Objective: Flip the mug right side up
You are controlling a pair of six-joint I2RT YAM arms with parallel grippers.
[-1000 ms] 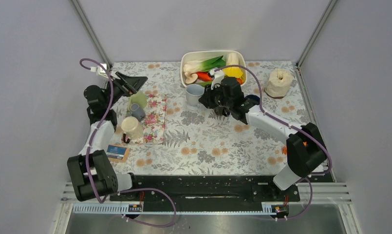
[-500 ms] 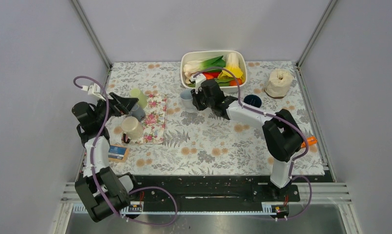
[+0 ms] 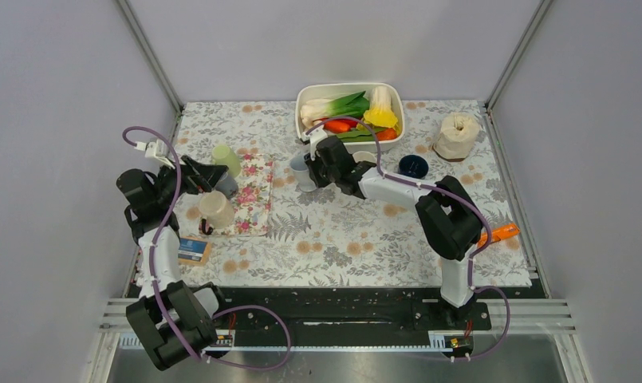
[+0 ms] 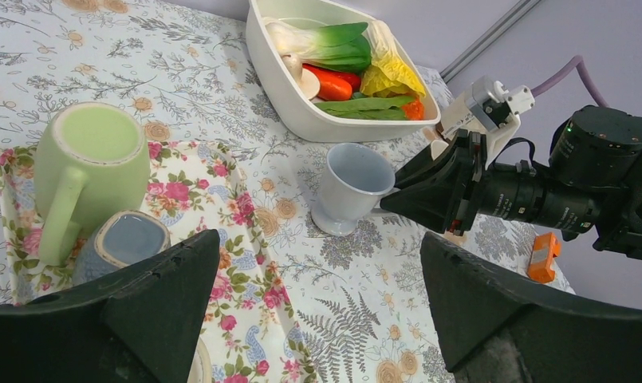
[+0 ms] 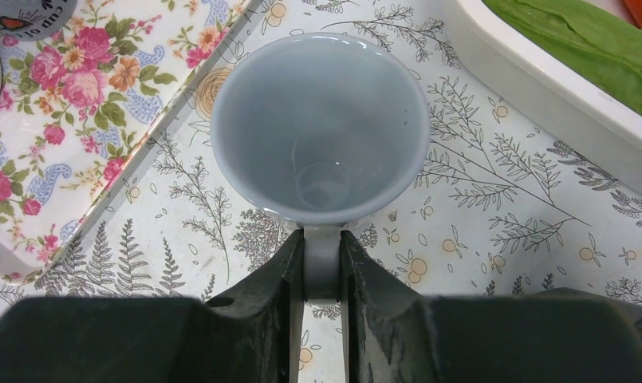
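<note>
A pale grey-blue mug (image 3: pixel 301 170) stands upright, mouth up, on the flowered tablecloth in front of the white tub; it also shows in the left wrist view (image 4: pixel 350 185) and the right wrist view (image 5: pixel 321 128). My right gripper (image 5: pixel 322 267) is shut on the mug's handle (image 5: pixel 322 263), its two fingers pressed against each side; it shows from above (image 3: pixel 316 166). My left gripper (image 3: pixel 214 171) is open and empty, at the left over the floral tray, far from the mug.
A floral tray (image 3: pixel 254 209) at the left holds a light green mug (image 3: pixel 227 158), a grey cup (image 3: pixel 226 183) and a cream cup (image 3: pixel 217 209). A white tub of vegetables (image 3: pixel 348 107) stands at the back. A dark bowl (image 3: pixel 413 165), a cloth bundle (image 3: pixel 457 136), an orange tool (image 3: pixel 501 234).
My right arm has carried the mug left and down to the cloth beside the tray, mouth up. My left arm has drawn back toward the left.
</note>
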